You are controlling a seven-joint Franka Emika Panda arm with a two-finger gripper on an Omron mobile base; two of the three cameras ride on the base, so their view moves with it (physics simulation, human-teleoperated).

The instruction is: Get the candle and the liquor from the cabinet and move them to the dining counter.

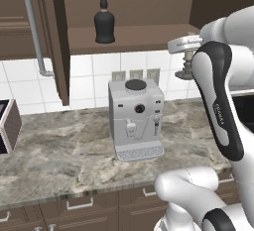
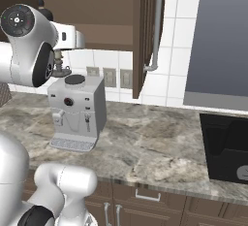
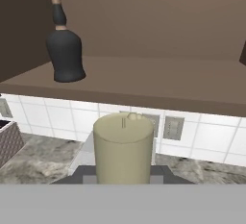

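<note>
My gripper (image 3: 124,176) is shut on the candle (image 3: 124,147), a pale cream stub that stands upright between the fingers. Its grey candlestick (image 1: 187,69) hangs below the hand, in front of the open cabinet's shelf (image 1: 139,35) and out to the right of it. In the right base view the candlestick (image 2: 59,68) hovers just above the coffee machine. The liquor (image 1: 104,23), a black bell-shaped bottle, stands on the shelf at the left, and the hand view shows it (image 3: 65,55) up and to the left of the candle. The dining counter is out of view.
A grey coffee machine (image 1: 135,118) stands on the marble worktop (image 1: 59,150) under the cabinet. Open cabinet doors (image 1: 57,41) with silver bar handles hang on both sides (image 2: 143,31). A black cooktop (image 2: 227,147) lies to the right, and a dark box (image 1: 7,126) stands at the left edge.
</note>
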